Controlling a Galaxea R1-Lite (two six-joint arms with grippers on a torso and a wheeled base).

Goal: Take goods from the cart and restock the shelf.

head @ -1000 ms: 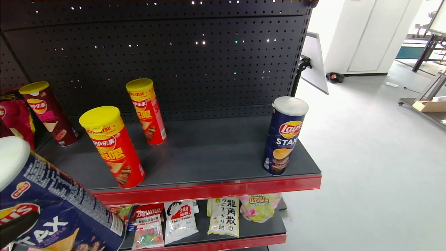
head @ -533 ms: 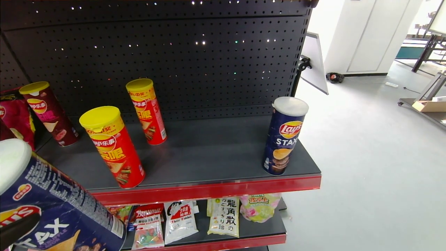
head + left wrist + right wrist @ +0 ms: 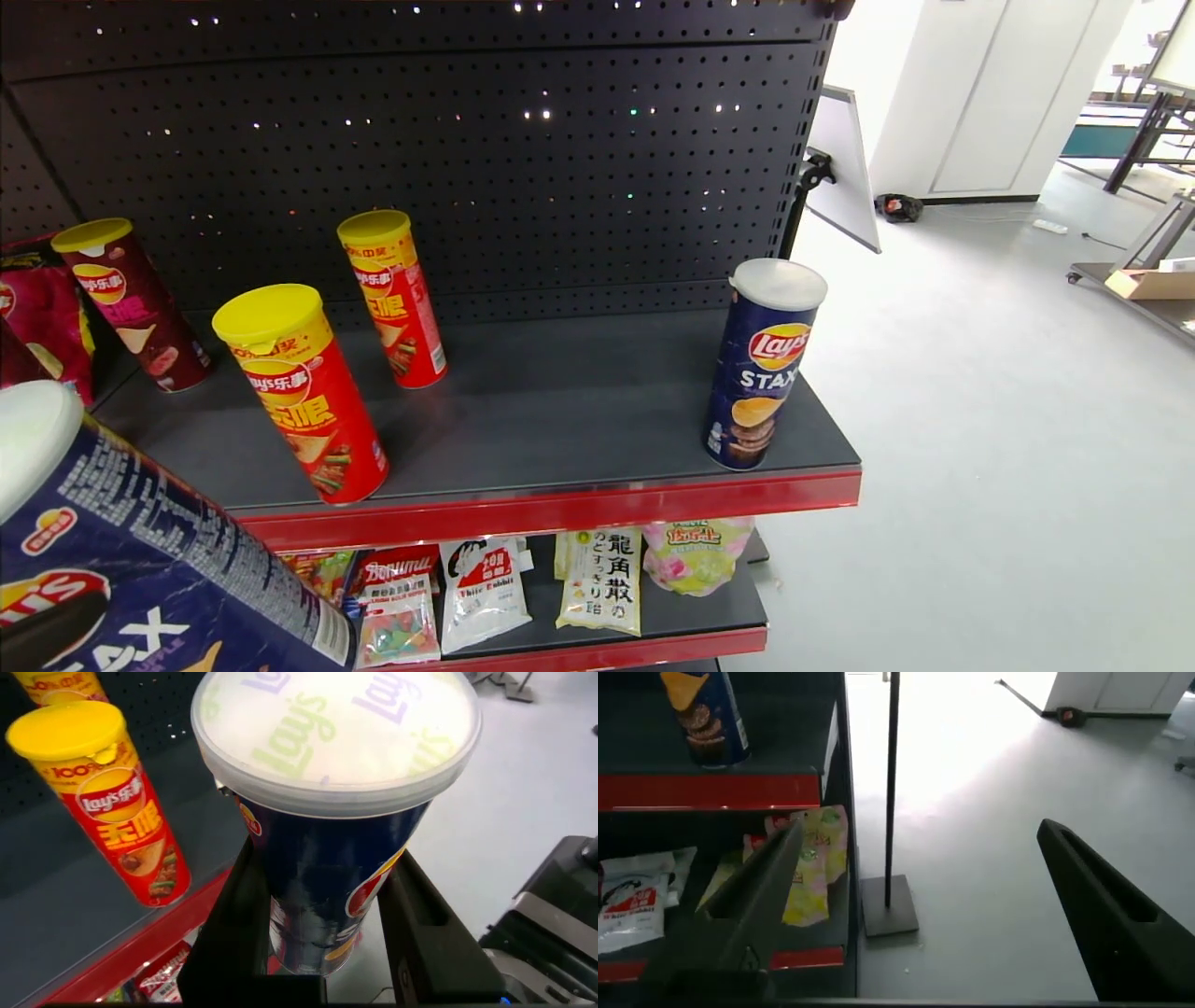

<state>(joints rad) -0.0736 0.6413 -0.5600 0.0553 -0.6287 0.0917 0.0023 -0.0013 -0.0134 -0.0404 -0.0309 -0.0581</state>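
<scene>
Gripping a blue chip can [image 3: 140, 551], the left gripper [image 3: 327, 873] has its jaws clamped on both sides of the body. The can is tilted, lid up, low in front of the shelf [image 3: 560, 401] at its left end. Right gripper [image 3: 920, 831]: jaws wide apart, nothing between them, down by the shelf's right end. Standing on the shelf: front red can [image 3: 299, 392], rear red can [image 3: 392, 299], maroon can [image 3: 131, 303], and a second blue can [image 3: 764, 364] at the right edge.

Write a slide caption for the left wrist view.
Left gripper holds a blue chip can near the shelf where a red can stands.
</scene>
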